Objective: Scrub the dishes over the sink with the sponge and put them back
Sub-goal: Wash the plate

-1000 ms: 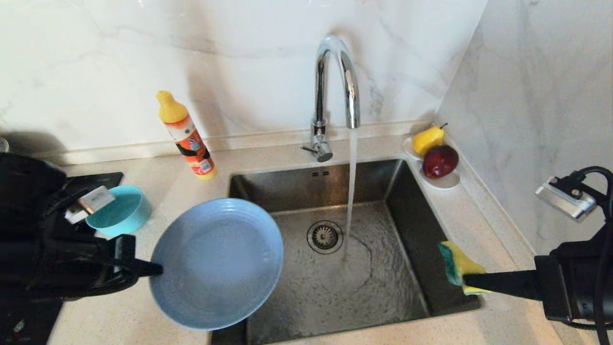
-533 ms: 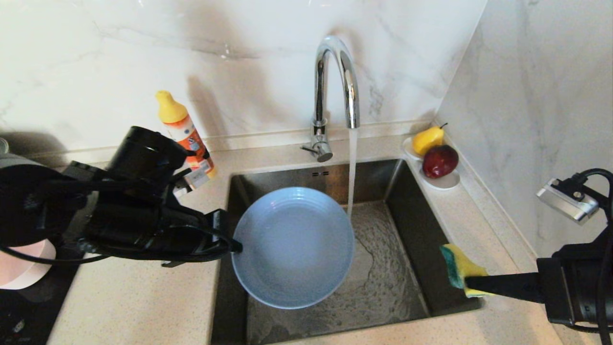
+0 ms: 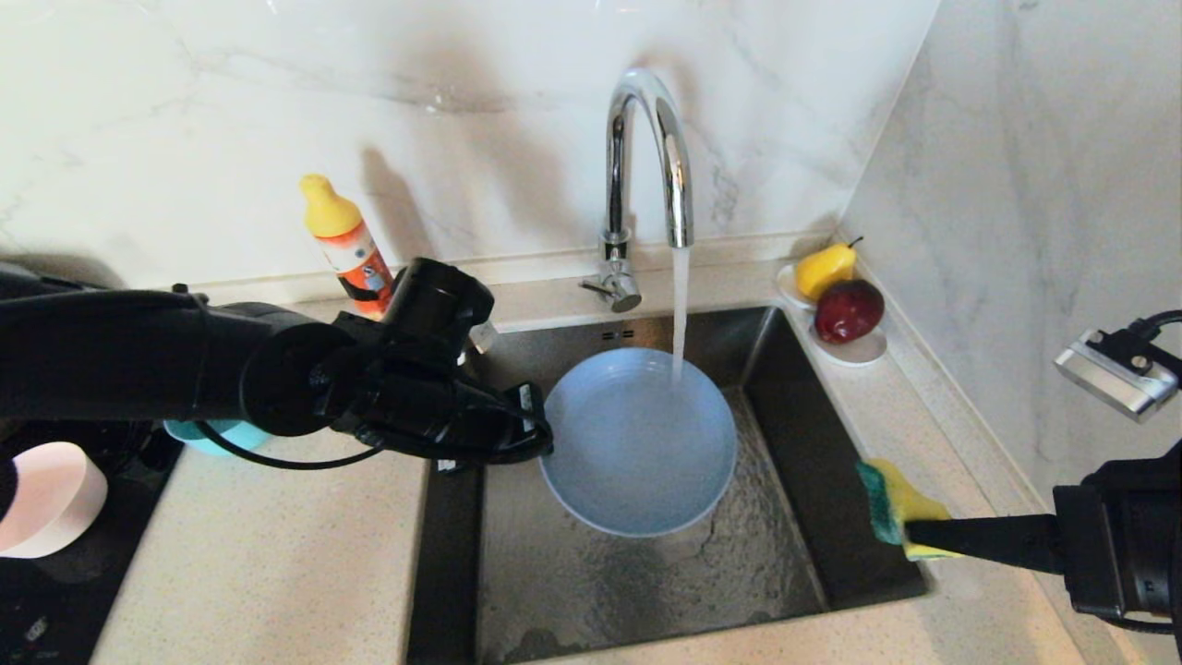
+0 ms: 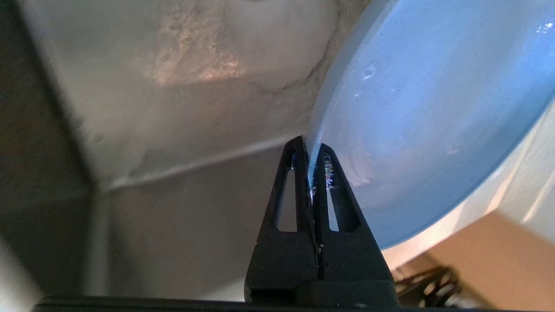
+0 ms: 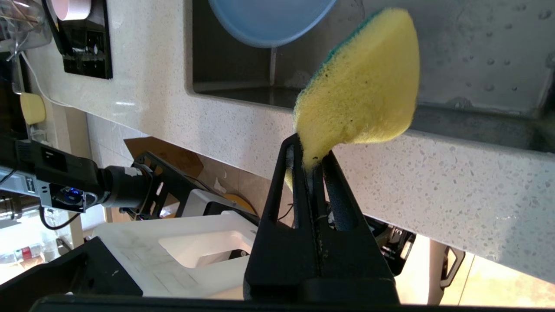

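Observation:
My left gripper [image 3: 545, 441] [image 4: 311, 151] is shut on the rim of the grey-blue plate [image 3: 637, 441] [image 4: 425, 112] and holds it over the steel sink [image 3: 785, 554], under the running water from the chrome tap [image 3: 646, 148]. At the sink's right edge, my right gripper [image 3: 910, 534] [image 5: 310, 154] is shut on the yellow sponge [image 3: 891, 508] [image 5: 360, 99], whose green face points towards the basin. The pale pink bowl [image 3: 46, 499] stands at the far left. The teal bowl [image 3: 217, 434] is mostly hidden behind my left arm.
An orange bottle [image 3: 355, 254] with a yellow cap stands by the back wall, left of the tap. A white saucer [image 3: 854, 346] with a pear and a red apple sits in the right back corner. A black hob [image 3: 55, 573] lies at the left.
My left arm has swung right, carrying the plate from the counter's edge to under the tap's stream. The right gripper and sponge have stayed almost still.

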